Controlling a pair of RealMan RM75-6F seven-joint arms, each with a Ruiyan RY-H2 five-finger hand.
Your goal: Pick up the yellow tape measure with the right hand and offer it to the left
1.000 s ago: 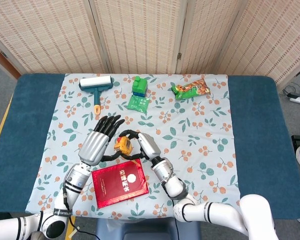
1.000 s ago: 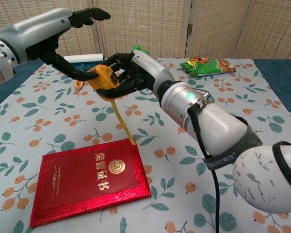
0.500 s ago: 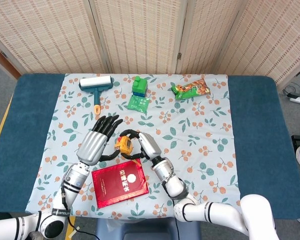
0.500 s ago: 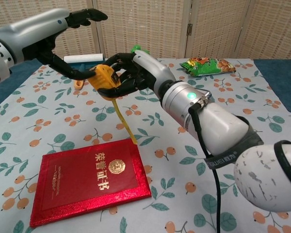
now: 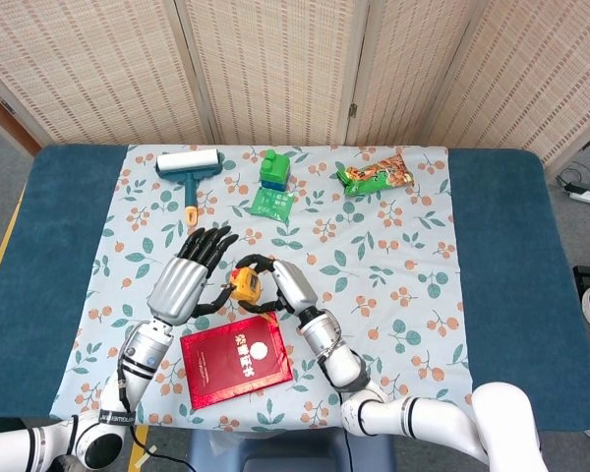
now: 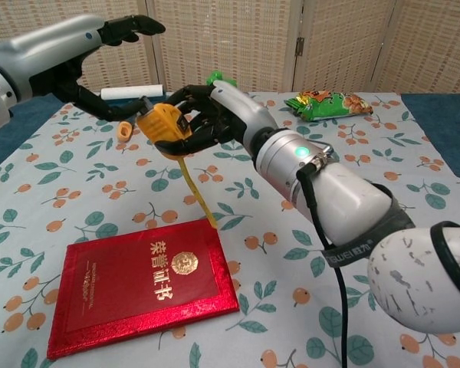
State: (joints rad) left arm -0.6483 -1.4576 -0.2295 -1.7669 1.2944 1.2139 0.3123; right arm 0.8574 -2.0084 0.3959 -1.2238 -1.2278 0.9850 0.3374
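Right hand grips the tape measure aloft above the cloth, blade dangling toward the red booklet. Since a second ago the left hand has barely moved: its thumb, then touching the case, still touches it, the other fingers spread. Handover judged not completed; offer still pending
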